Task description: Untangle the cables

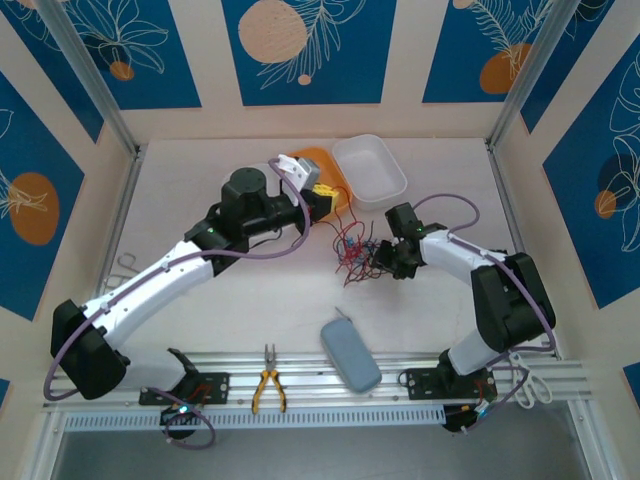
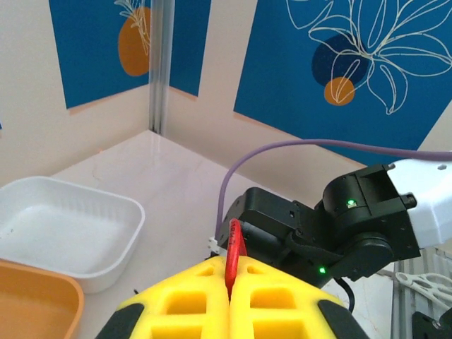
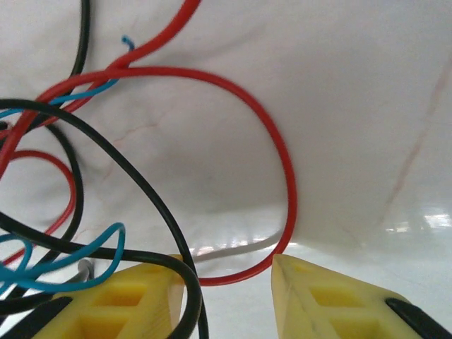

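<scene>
Over the cables (image 1: 350,250), left claw (image 2: 229,286) high, right claw (image 3: 229,277) low.

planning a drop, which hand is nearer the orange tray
left. left hand is beside the orange tray; right hand is farther off, at the cable tangle

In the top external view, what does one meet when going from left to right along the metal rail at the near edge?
left arm's base → yellow-handled pliers → grey-blue case → right arm's base
</scene>
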Motion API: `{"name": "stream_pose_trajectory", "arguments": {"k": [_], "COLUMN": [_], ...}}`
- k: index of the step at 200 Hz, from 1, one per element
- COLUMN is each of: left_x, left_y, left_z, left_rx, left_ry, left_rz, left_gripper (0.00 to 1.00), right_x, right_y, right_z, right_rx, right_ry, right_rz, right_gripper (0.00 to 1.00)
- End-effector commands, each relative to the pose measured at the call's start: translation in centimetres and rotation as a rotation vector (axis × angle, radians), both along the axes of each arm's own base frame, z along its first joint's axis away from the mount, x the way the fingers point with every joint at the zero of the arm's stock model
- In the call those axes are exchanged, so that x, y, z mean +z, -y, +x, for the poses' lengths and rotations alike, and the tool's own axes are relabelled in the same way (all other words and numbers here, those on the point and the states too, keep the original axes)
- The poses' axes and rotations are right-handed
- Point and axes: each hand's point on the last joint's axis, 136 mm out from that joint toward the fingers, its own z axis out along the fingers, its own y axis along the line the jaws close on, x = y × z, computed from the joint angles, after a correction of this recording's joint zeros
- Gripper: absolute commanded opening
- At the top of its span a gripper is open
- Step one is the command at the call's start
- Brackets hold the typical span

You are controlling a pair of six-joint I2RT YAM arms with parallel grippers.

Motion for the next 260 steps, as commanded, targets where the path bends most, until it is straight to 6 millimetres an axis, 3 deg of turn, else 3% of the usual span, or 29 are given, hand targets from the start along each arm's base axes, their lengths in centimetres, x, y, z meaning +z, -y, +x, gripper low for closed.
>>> {"name": "stream_pose_trajectory", "arguments": {"k": [1, 50, 112, 140, 157, 190, 223, 260], "left_x": [3.4, 4.7, 5.5, 5.4, 4.9, 4.3, 3.5, 2.6], "left_y": [-0.4, -0.8, -0.9, -0.4, 0.2, 1.4, 2.4, 3.3], "left_z": [0.0, 0.5, 1.9, 1.8, 1.9, 2.3, 3.3, 4.7], "left_rx": [0.022, 0.052, 0.085, 0.052, 0.032, -0.011, -0.012, 0.007], "left_ry": [0.082, 0.116, 0.128, 0.122, 0.108, 0.077, 0.045, -0.008], "left_rz": [-0.037, -0.049, -0.035, -0.036, -0.027, -0.026, -0.017, -0.015], "left_gripper": [0.00, 0.00, 0.00, 0.00, 0.00, 0.00, 0.00, 0.00], "right_x": [0.1, -1.2, -1.3, -0.2, 1.5, 6.3, 11.2, 13.7], "right_y": [1.8, 4.4, 8.0, 8.6, 8.6, 7.5, 4.5, 0.1], "right_z": [-0.7, -2.0, -2.3, -2.4, -2.3, -2.4, -2.9, -4.0], "right_rx": [-0.038, -0.118, -0.217, -0.234, -0.226, -0.182, -0.093, 0.046], "right_ry": [0.000, -0.027, -0.029, 0.000, 0.040, 0.166, 0.328, 0.422], "right_rz": [-0.024, -0.041, -0.072, -0.053, -0.046, 0.000, 0.100, 0.159], "right_gripper": [0.36, 0.35, 0.28, 0.29, 0.35, 0.45, 0.50, 0.53]}}
